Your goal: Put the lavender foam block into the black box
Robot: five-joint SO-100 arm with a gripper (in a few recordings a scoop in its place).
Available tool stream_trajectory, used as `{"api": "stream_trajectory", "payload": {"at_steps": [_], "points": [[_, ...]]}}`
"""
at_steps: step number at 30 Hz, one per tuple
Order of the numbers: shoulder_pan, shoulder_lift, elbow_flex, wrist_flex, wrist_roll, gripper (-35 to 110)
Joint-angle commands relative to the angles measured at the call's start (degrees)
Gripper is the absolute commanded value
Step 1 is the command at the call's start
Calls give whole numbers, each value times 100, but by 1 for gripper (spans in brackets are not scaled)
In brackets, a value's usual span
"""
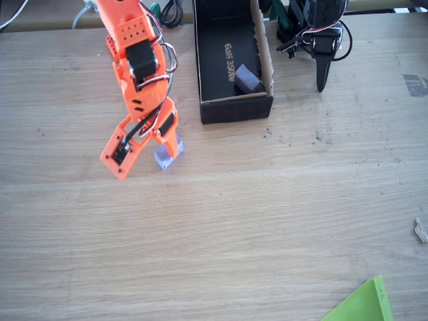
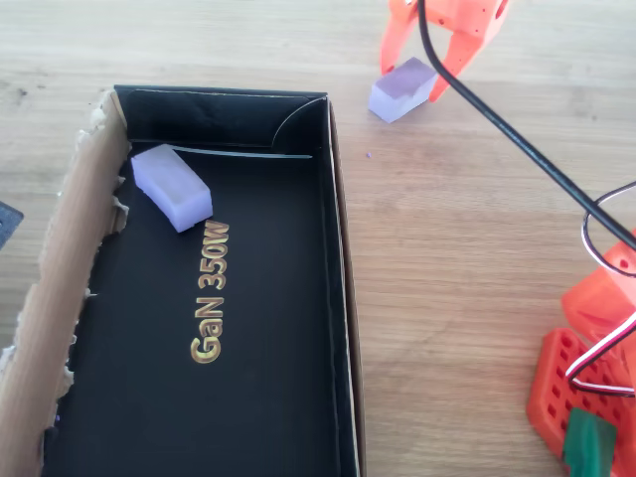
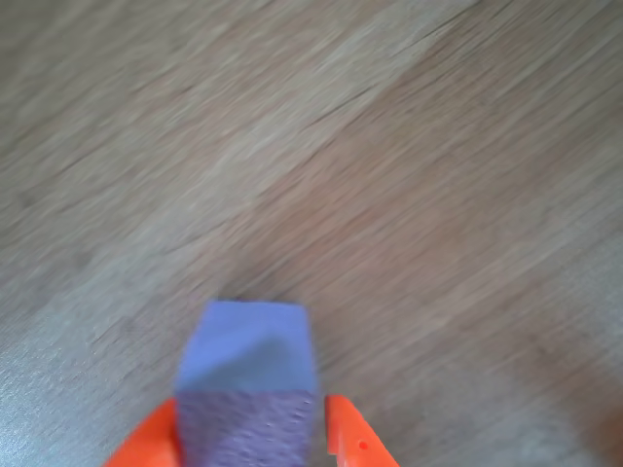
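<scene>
The lavender foam block [image 1: 167, 154] is pinched in my orange gripper [image 1: 162, 148], which is shut on it just left of and in front of the black box [image 1: 235, 109] in the fixed view. From overhead, the block [image 2: 402, 89] sits between the two orange fingers [image 2: 395, 40], beyond the box's [image 2: 338, 248] near left corner. In the wrist view the block [image 3: 248, 379] sticks out past the fingertips [image 3: 350, 443], low over blurred wood; I cannot tell whether it touches the table. A darker grey-purple block [image 2: 171, 186] lies inside the box.
The box has one torn brown cardboard wall [image 2: 50, 298] and gold lettering [image 2: 211, 293] on its floor. A green sheet [image 1: 364, 304] pokes in at the front right corner of the table. A small scrap [image 1: 421, 231] lies at the right edge.
</scene>
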Motion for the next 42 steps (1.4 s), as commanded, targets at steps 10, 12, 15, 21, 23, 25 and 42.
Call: {"api": "stream_trajectory", "payload": {"at_steps": [10, 12, 15, 21, 23, 25, 42], "points": [[-70, -229, -800, 264, 220, 0], [-88, -44, -844, 439, 123, 0], [-141, 396, -861, 800, -88, 0], [-272, 2232, -519, 1327, -562, 0], [-334, 2821, -264, 1336, -686, 0], [-396, 3322, 0, 1336, -703, 0], [-2944, 3568, 527, 439, -800, 0]]}}
